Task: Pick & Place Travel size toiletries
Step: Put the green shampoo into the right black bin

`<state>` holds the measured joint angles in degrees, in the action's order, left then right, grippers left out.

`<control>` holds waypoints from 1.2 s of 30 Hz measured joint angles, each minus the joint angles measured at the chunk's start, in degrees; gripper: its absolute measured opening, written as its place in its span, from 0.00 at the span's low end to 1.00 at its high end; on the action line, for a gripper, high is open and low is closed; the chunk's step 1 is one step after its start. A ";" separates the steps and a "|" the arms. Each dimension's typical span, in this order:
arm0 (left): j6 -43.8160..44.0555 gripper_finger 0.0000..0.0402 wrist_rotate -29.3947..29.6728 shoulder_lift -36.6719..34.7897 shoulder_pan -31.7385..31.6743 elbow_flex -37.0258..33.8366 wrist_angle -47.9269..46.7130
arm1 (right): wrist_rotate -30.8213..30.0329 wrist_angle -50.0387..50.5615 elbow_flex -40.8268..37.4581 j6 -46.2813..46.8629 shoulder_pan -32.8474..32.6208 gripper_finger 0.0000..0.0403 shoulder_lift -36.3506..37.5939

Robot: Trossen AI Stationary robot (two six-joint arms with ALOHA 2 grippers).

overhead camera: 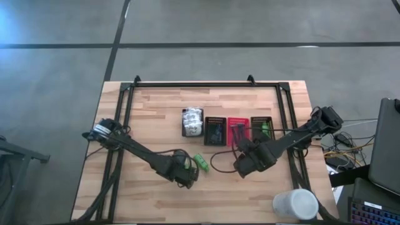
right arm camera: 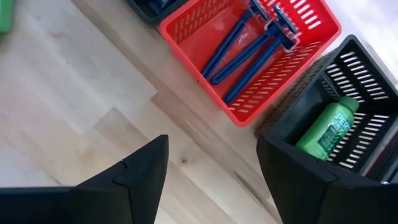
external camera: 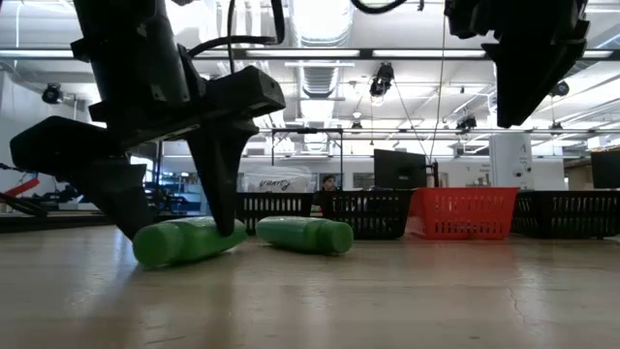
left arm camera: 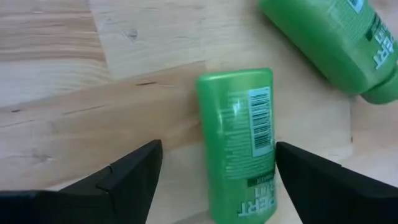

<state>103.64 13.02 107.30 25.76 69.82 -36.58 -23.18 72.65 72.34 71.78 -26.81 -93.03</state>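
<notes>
Green bottle [left arm camera: 239, 146], label reading "PERT", lies on desk [left arm camera: 74, 81] between spread fingers of left pincer [left arm camera: 217, 171]; right pincer [right arm camera: 211, 180] released, empty.

green bottles [left arm camera: 239, 143]: 3 | blue razors [right arm camera: 249, 43]: 3 | mesh bins [overhead camera: 215, 131]: 4 | white cup [overhead camera: 295, 204]: 1 | arms: 2

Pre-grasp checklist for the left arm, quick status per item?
1. Left gripper open: ok.
2. Near green bottle between the fingers: ok, one finger on each side.
3. Second green bottle out of the grasp: ok, apart.
4. Fingers down at the table: ok in the low view.
5. Right gripper out of the way: ok, open over bare wood by the red bin.
6. Room in the black bin: ok, holds one bottle.
</notes>
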 joint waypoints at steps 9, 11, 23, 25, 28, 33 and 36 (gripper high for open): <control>-5.51 0.68 -3.27 -0.19 -0.02 -1.01 0.14 | 0.07 -0.72 -0.25 -1.73 2.06 0.60 0.00; -8.04 0.63 -4.17 -0.19 -0.02 -1.18 0.07 | 0.53 -1.39 -0.26 -2.25 2.38 0.61 0.00; -31.09 0.43 -6.30 -0.19 0.62 -1.34 0.18 | 10.03 -22.43 -1.49 -8.70 3.17 0.57 0.00; -32.66 0.43 -6.29 -0.19 0.68 -1.54 0.42 | 11.21 -26.18 -1.65 -9.21 3.57 0.56 0.00; -35.12 0.42 -5.74 -0.34 0.98 -1.55 0.46 | 12.73 -28.74 -1.75 -9.82 4.13 0.56 0.00; -36.46 0.41 -2.08 -2.30 1.85 -1.76 -0.15 | 14.23 -29.67 -1.75 -9.92 4.83 0.57 0.12; -37.97 0.40 1.71 -5.51 2.67 -1.75 0.30 | 14.33 -30.17 -1.75 -9.72 5.00 0.58 0.79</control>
<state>65.67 14.73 101.79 28.43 68.07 -36.28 -8.85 42.48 70.59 62.07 -21.82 -92.24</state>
